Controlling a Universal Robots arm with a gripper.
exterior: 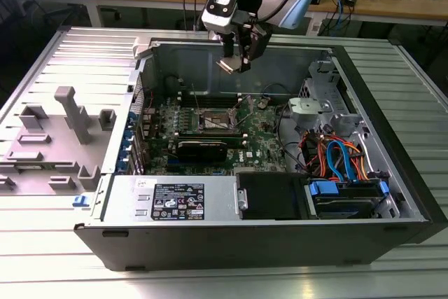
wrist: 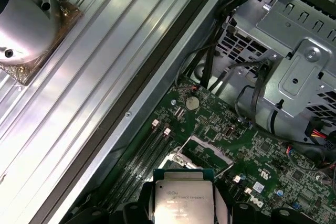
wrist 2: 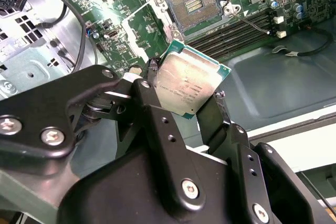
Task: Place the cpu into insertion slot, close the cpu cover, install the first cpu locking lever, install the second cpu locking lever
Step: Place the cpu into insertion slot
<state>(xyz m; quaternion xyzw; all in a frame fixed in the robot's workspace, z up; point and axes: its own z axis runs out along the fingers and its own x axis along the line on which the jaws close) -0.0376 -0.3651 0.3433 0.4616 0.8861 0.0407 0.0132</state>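
End effector (wrist 2: 186, 88): mine, clamped shut on the cpu (wrist 2: 189, 80), gripping it by two opposite edges.
Cpu: held in my grip in the air, its dull metal top facing both wrist views, touching nothing but me.
Insertion slot (wrist 2: 194, 4): below me and well apart from the chip, uncovered, with its contacts bare.
Motherboard (wrist 2: 105, 24): green, spread beneath me around the slot.
Computer case (exterior: 280, 239): open, under and around me, lying on the ribbed metal tabletop (exterior: 42, 260).

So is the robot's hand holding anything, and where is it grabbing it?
Yes: the small square silver-grey cpu, pinched by two opposite edges between the black fingers, above the green motherboard.
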